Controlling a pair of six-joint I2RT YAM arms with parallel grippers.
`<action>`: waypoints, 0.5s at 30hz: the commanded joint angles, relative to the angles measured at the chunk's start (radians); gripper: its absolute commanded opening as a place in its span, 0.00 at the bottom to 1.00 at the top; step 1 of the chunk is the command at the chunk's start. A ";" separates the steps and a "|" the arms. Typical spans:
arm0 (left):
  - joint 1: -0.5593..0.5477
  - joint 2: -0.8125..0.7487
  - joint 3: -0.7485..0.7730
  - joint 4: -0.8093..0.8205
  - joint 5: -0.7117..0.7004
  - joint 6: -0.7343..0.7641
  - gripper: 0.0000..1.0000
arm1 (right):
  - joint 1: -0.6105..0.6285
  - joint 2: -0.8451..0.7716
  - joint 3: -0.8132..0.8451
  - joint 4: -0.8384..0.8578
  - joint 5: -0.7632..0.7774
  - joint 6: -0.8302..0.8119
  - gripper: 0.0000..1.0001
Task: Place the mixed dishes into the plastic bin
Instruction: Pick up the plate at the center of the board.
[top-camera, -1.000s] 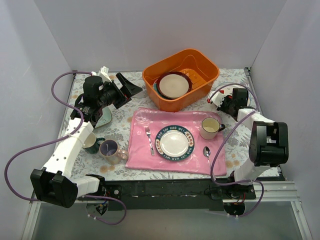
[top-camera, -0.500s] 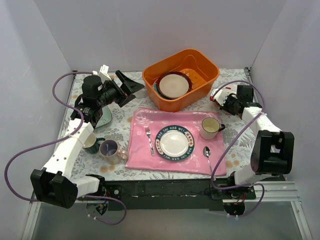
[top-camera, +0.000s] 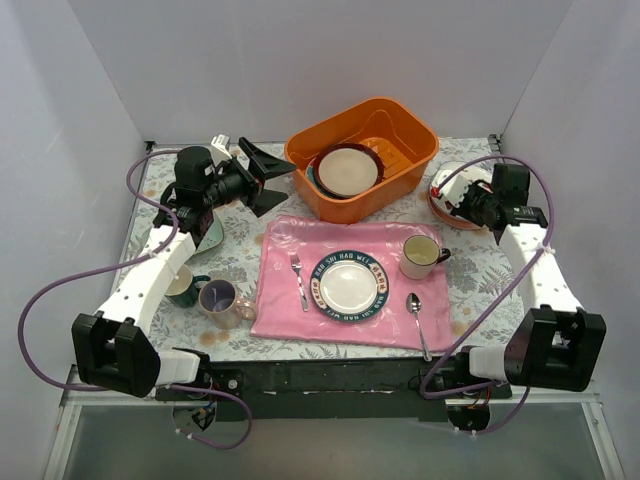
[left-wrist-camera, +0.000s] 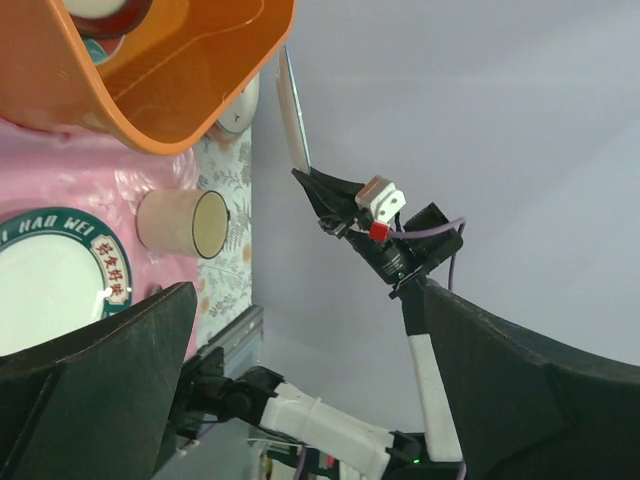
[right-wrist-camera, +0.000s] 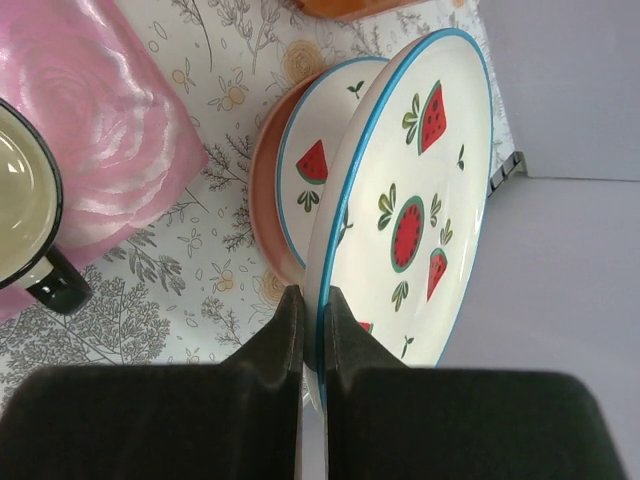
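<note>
We see our right tool (right-wrist-camera: 313, 295) pinching the blue rim of a white watermelon plate (right-wrist-camera: 410, 200), which stands tilted up on edge. Just behind it, a second watermelon plate (right-wrist-camera: 308, 175) lies on a pinkish plate (right-wrist-camera: 262, 215) on the flowered counter (right-wrist-camera: 190, 290). At the left sit a pink cloth (right-wrist-camera: 90, 120) and a cream mug (right-wrist-camera: 20, 215) with a dark handle.

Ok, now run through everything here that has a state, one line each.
Watermelon plate, held up on edge.
Right tool, shut on its rim.
Left tool, open, empty.
Orange bin, upright, stacked plates inside.
Second watermelon plate, lying on a pinkish plate.
Cream mug, upright, empty.
Green mug, upright.
Lavender-lined mug, upright.
Lettered plate, flat, empty.
</note>
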 joint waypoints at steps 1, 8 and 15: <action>0.004 -0.001 -0.001 0.029 0.061 -0.097 0.98 | -0.002 -0.130 0.090 0.044 -0.062 -0.038 0.01; -0.008 0.031 0.033 0.022 0.060 -0.139 0.98 | -0.002 -0.269 0.104 -0.035 -0.129 -0.029 0.01; -0.060 0.080 0.113 -0.040 0.023 -0.126 0.98 | 0.000 -0.356 0.119 -0.095 -0.241 -0.061 0.01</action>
